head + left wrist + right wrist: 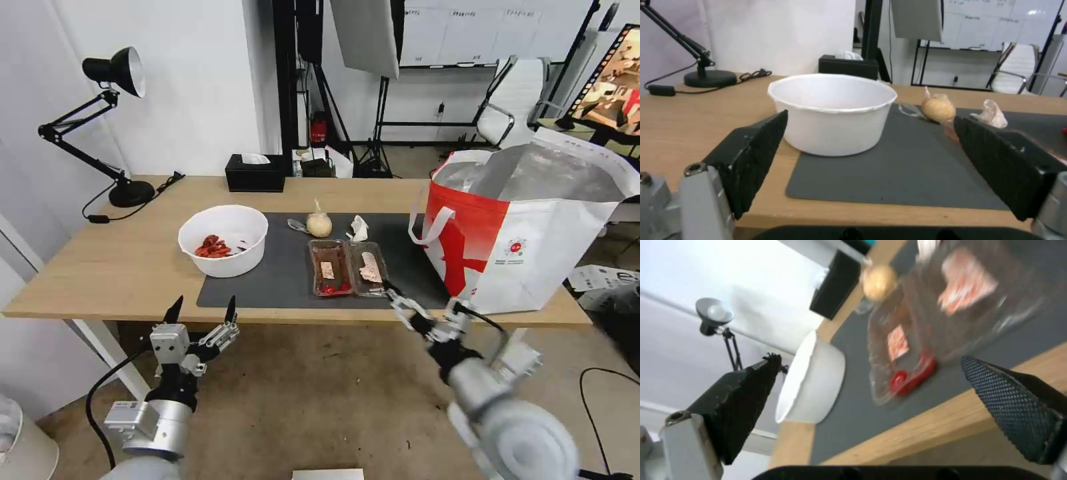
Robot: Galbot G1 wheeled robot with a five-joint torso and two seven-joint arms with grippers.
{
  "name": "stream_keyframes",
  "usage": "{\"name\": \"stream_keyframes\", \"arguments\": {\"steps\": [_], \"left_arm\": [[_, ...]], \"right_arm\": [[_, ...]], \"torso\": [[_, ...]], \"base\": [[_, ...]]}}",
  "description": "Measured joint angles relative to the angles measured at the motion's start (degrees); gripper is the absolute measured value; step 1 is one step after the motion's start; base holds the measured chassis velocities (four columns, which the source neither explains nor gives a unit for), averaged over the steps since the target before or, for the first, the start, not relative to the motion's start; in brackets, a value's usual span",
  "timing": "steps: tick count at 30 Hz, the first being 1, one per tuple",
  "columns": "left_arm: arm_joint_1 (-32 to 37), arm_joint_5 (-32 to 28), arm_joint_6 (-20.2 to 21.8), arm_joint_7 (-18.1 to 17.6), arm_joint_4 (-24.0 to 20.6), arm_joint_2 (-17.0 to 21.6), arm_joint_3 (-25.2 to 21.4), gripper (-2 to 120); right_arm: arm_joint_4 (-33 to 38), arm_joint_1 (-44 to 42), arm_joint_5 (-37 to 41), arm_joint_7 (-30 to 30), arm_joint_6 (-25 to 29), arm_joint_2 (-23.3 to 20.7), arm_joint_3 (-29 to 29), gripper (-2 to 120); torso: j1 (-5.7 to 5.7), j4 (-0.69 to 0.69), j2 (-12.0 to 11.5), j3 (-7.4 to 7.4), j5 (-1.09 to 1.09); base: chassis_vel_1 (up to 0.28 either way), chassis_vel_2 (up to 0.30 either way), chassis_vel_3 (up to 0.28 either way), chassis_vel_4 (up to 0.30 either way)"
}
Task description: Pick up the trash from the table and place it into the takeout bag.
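Surface (133, 267) is seen carrying a dark grey mat (280, 280). Clear two-compartment tray (347, 268) with food scraps is located on the mat near its front edge. White bowl (223, 240) with red shells is set on the mat's left edge, half on the bare wood. Beige lump (319, 225) and crumpled napkin (359, 229) are placed behind the tray, just beside each other. Takeout bag (527, 227) is stood upright at the right end of the surface, mouth open, foil lining exposed.

Right hand (417, 303) is held at the front edge of the surface, just off the tray's near right corner; fingers are spread wide, nothing is gripped. In the right wrist view the tray (929, 323) is framed between the two pads, not touched.

Left hand (202, 312) is held below and in front of the surface edge, aimed at the bowl (832, 113), fingers spread wide, nothing held.

Black tissue box (255, 173) and desk lamp (113, 120) are seen at the rear left.
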Motion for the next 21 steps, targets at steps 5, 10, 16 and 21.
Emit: {"name": "stream_keyframes", "arguments": {"steps": [5,10,16,21], "left_arm": [[0.81,-0.05,0.00,-0.07,0.03,-0.08,-0.76,100],[1.13,-0.07,0.01,-0.22,0.23,-0.24,-1.12,100],[1.87,-0.06,-0.11,-0.67,0.35,-0.35,-1.93,100],[2.03,-0.12,-0.18,-1.53,0.34,-0.20,-2.23,100]], "right_arm": [[-4.84,6.02,3.16,4.03,0.94,2.10,-4.26,100],[-9.07,10.81,3.73,7.22,1.27,4.02,-6.43,100],[-14.91,16.87,3.07,10.88,0.97,8.30,-9.00,100],[-16.46,17.80,2.42,13.17,0.76,10.70,-9.33,100]], "torso": [[0.00,-0.01,0.00,0.00,-0.01],[0.00,-0.01,0.00,0.00,-0.01],[0.00,-0.01,0.00,0.00,-0.01],[0.00,-0.01,0.00,0.00,-0.01]], "base": [[0.000,0.000,0.000,0.000],[0.000,0.000,0.000,0.000],[0.000,0.000,0.000,0.000],[0.000,0.000,0.000,0.000]]}}
